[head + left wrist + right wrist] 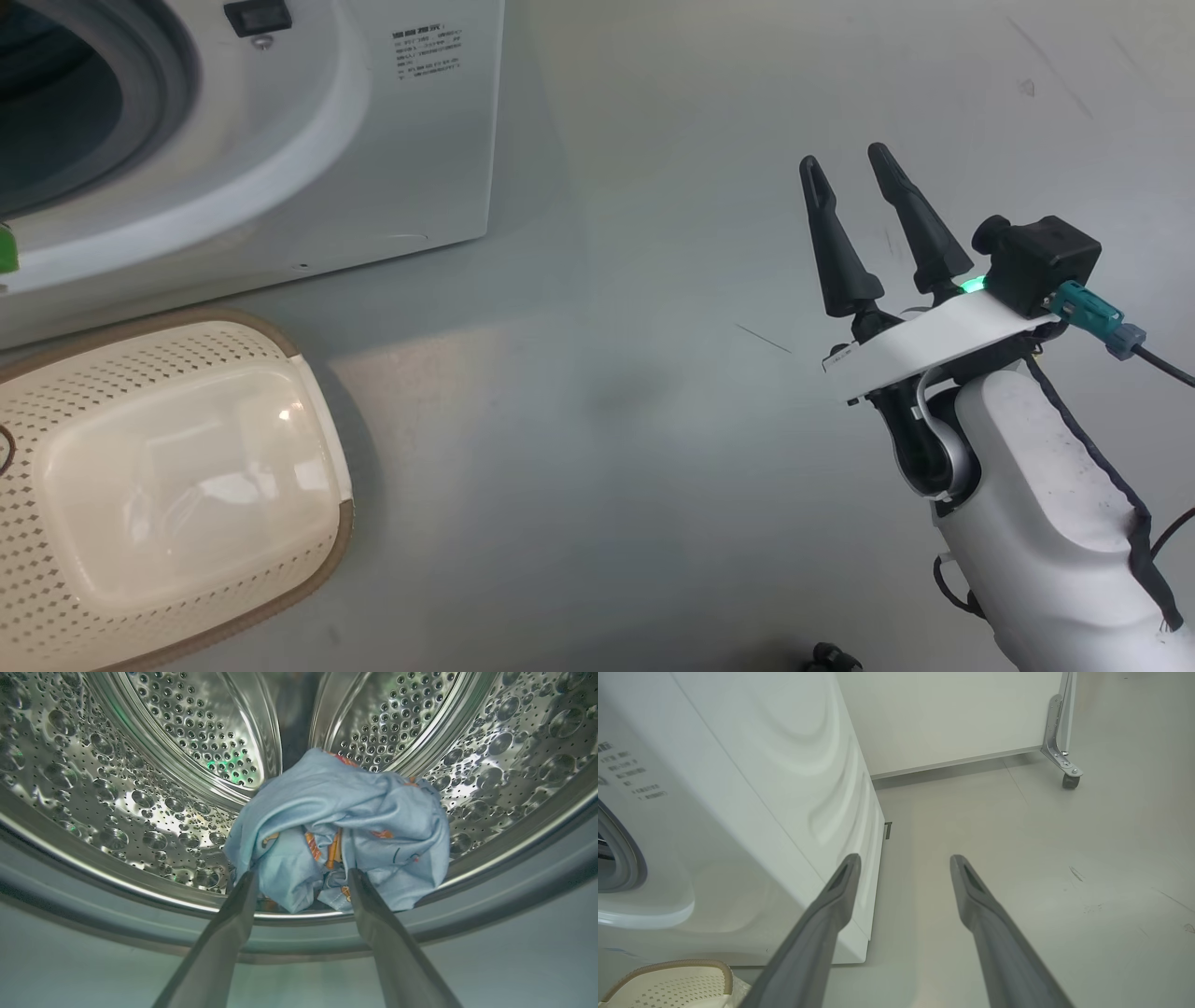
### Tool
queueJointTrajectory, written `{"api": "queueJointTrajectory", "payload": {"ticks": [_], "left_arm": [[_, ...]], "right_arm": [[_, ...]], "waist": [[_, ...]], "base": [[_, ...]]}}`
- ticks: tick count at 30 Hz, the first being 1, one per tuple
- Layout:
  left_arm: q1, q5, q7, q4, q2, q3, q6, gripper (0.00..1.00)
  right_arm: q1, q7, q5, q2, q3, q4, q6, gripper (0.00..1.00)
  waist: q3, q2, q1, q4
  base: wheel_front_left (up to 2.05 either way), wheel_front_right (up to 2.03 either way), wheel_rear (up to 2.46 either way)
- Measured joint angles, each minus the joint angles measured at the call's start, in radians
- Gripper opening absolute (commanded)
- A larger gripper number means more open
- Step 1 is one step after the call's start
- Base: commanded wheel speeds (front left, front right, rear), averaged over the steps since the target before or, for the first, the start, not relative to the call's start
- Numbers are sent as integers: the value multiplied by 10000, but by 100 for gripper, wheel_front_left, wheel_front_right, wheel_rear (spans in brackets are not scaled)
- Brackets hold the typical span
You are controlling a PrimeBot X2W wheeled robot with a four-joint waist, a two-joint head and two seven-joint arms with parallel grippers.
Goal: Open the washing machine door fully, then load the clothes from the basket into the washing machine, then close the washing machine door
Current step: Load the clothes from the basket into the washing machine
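Blue clothes [364, 807] lay in the steel drum [187, 742], left gripper [302, 872] spread as if releasing them; right gripper [845, 159] hung spread, idle.

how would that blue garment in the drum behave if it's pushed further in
Probably floppy: the blue garment lies crumpled in soft folds, so it would likely bunch up rather than slide as one piece. It looks thin and light for its bulk. On the curved steel drum it may slump toward the lowest point.
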Motion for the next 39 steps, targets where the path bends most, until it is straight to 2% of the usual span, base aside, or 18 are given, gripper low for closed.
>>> {"api": "queueJointTrajectory", "payload": {"ticks": [10, 39], "left_arm": [[1090, -71, -40, -336, -215, 21, 0, 100], [4875, 309, -40, -3200, -700, 851, 0, 100]], "right_arm": [[134, 0, 0, -215, -19, 180, 0, 100], [1248, 0, 286, -734, 88, 596, 0, 100]], "waist": [[-923, 0, 0, 267], [-3509, 0, -1, 1068]], "base": [[0, 0, 0], [0, 0, 0]]}}
